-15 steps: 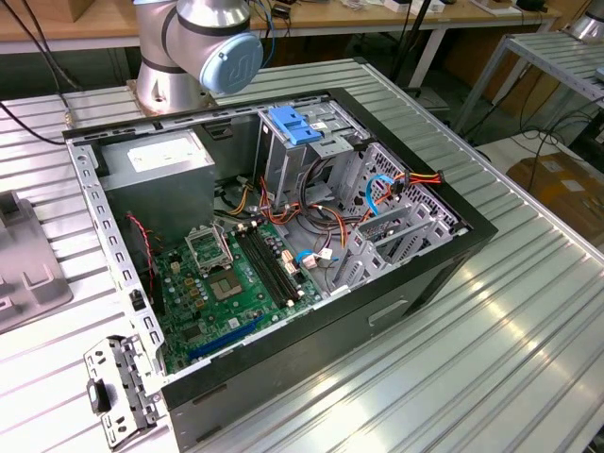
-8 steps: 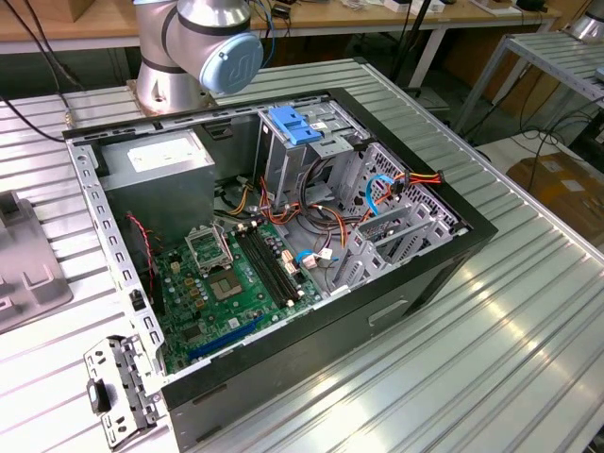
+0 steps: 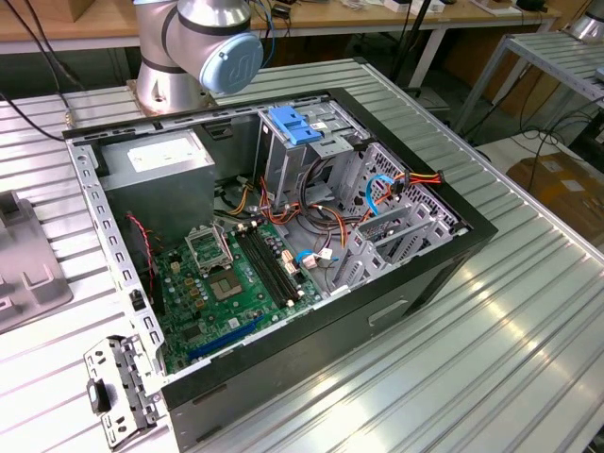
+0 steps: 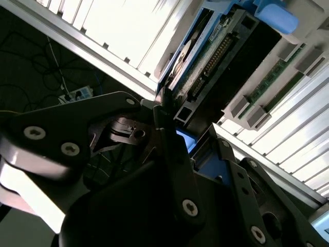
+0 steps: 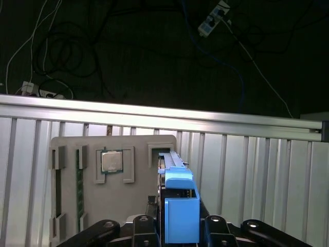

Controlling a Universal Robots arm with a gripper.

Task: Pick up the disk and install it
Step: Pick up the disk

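In the first wrist view the disk [image 5: 180, 206] is held on edge in my gripper above a grey holder tray [image 5: 69, 206], its blue side rail facing the camera. My gripper [image 5: 180, 229] straddles it, and both black fingers [image 5: 154, 224] press against its flat sides. In the second wrist view the disk [image 4: 216, 56] shows its connector edge and a blue rail, and my gripper [image 4: 187, 141] is shut on its near end. In the exterior view the open computer case [image 3: 425, 274] lies on its side on the slatted table, with a metal drive cage [image 3: 283, 160] inside it.
A blue latch [image 3: 294, 125] tops the cage, next to a grey power supply [image 3: 156, 160], a green motherboard [image 3: 231, 278] and loose cables. The holder tray carries a processor chip [image 5: 111, 161] and memory sticks [image 5: 79, 190]. The table edge [image 5: 164, 113] runs just beyond the tray.
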